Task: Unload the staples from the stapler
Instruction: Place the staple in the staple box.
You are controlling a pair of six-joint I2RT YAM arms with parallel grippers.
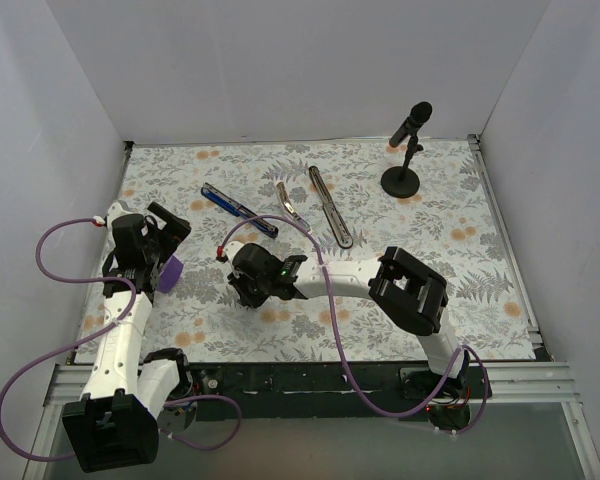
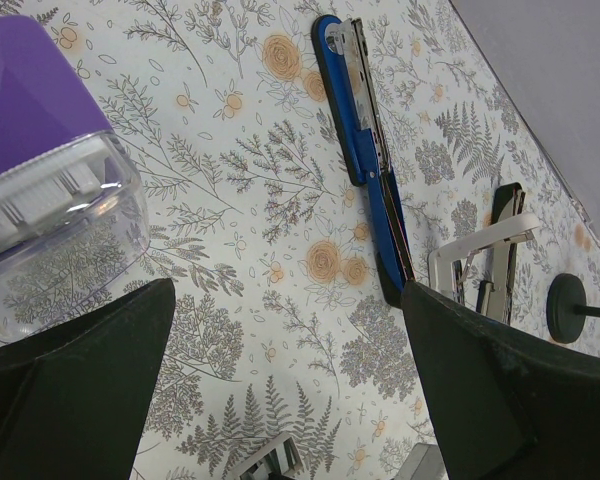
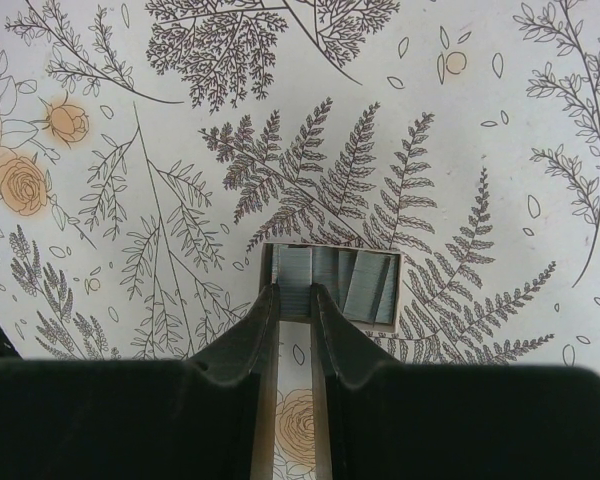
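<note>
The stapler lies apart at mid table: a blue-and-black body (image 1: 238,211), a narrow silvery channel (image 1: 292,205) and a long dark base strip (image 1: 331,207). The blue body also shows in the left wrist view (image 2: 365,150). Several grey blocks of staples (image 3: 365,285) lie in a small shallow white box (image 3: 394,258) on the mat. My right gripper (image 3: 294,300) is low over the box's left end, shut on one staple block (image 3: 296,280) held between its fingertips. It shows in the top view (image 1: 248,287). My left gripper (image 2: 285,370) is open and empty above the mat, left of the stapler (image 1: 166,243).
A squat purple block with a clear base (image 2: 40,150) sits by my left gripper, also in the top view (image 1: 170,272). A black microphone on a round stand (image 1: 404,150) is at the back right. White walls enclose the floral mat (image 1: 460,270).
</note>
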